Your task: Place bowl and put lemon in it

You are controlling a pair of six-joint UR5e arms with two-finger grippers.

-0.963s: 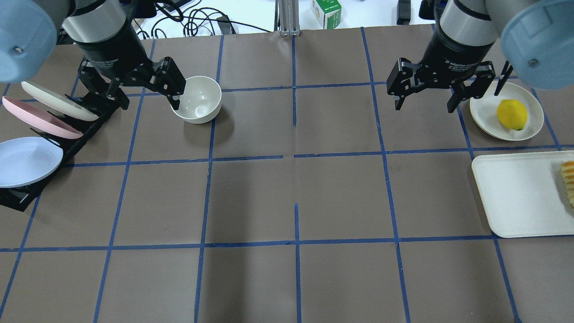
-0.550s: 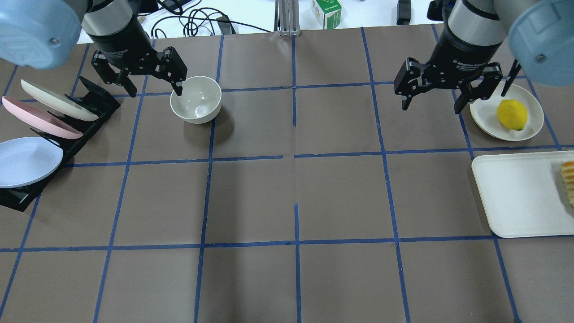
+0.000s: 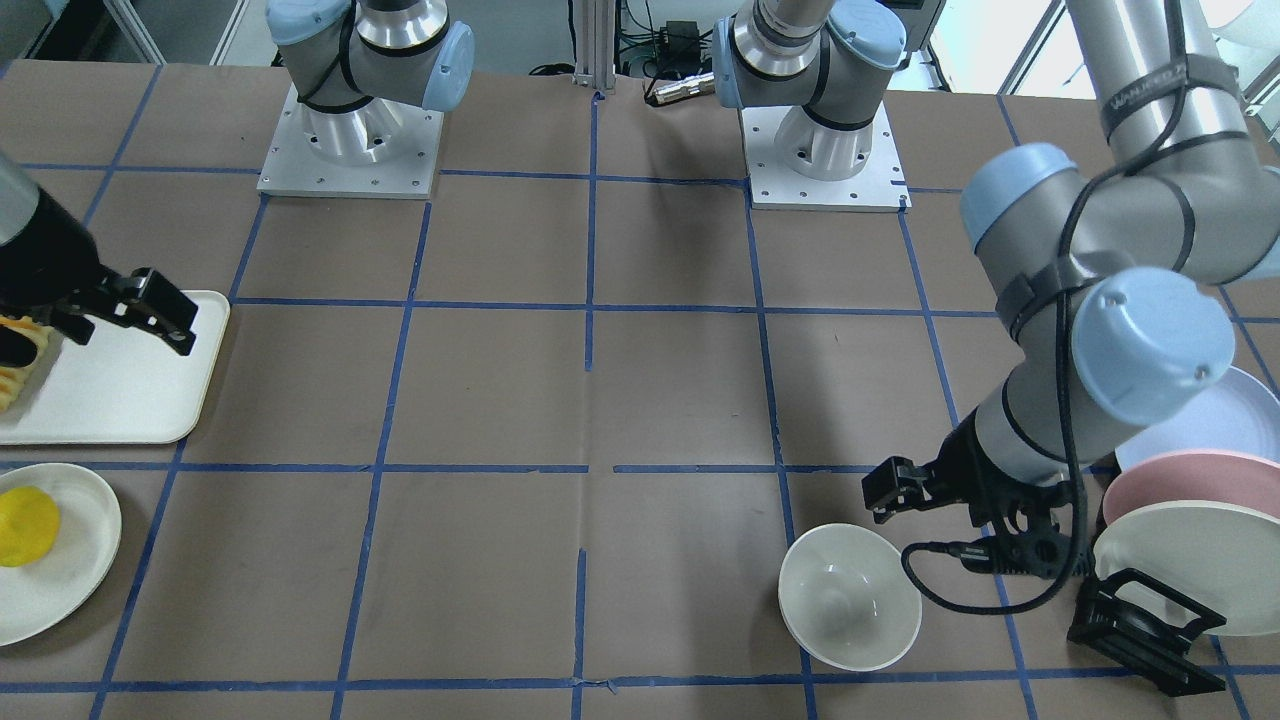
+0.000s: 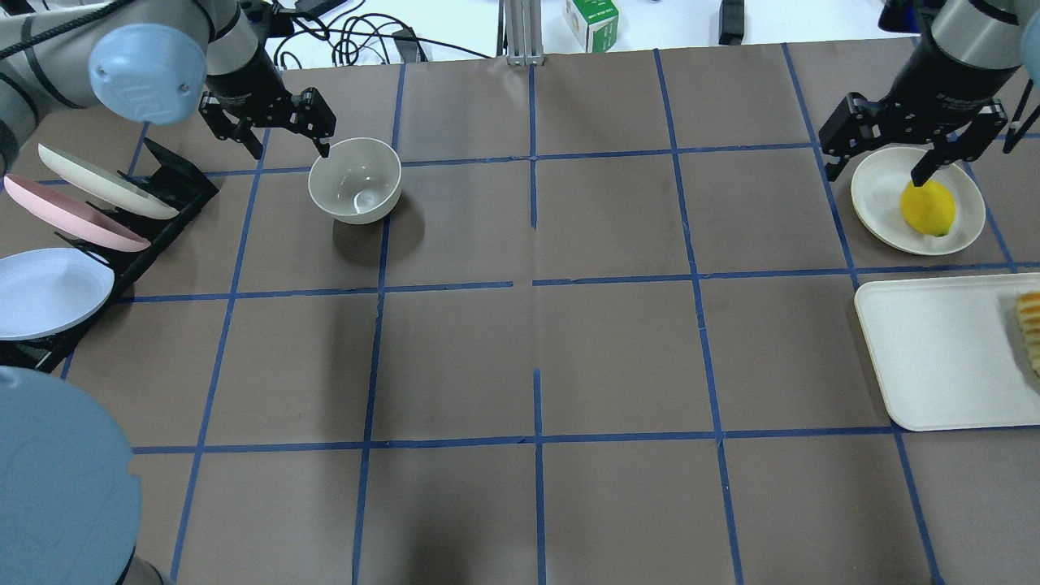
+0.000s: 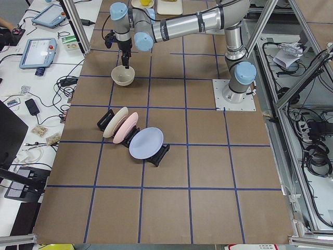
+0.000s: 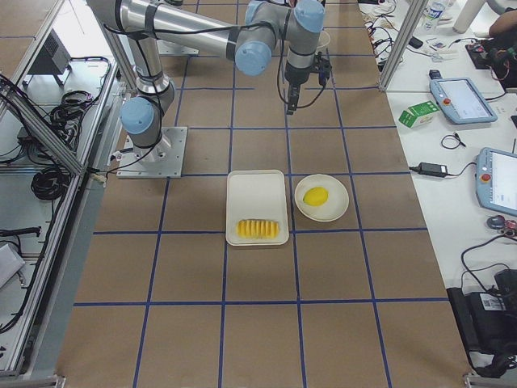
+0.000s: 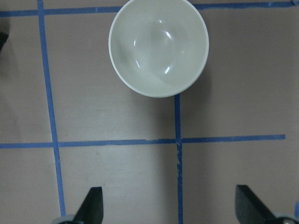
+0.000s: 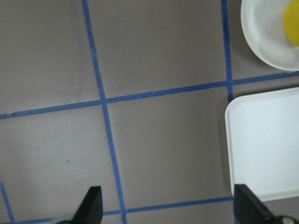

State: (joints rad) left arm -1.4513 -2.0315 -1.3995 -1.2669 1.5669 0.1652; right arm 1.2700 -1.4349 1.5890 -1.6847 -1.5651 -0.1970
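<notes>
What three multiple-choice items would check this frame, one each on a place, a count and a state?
1. Where does the lemon lie?
A. on the rectangular tray
B. on the bare table
C. on the small round plate

2. How many plates stand in the black rack?
A. two
B. three
C. four

3. Near the bowl, the left gripper is:
A. shut on its rim
B. open, holding nothing
C. shut on the fruit

Answers:
1 C: the overhead view shows the yellow fruit resting on the round dish, beside the tray.
2 B: one cream, one pink and one pale blue stand there.
3 B: the left wrist view shows both fingers spread wide, with the empty bowl lying ahead of them.
</notes>
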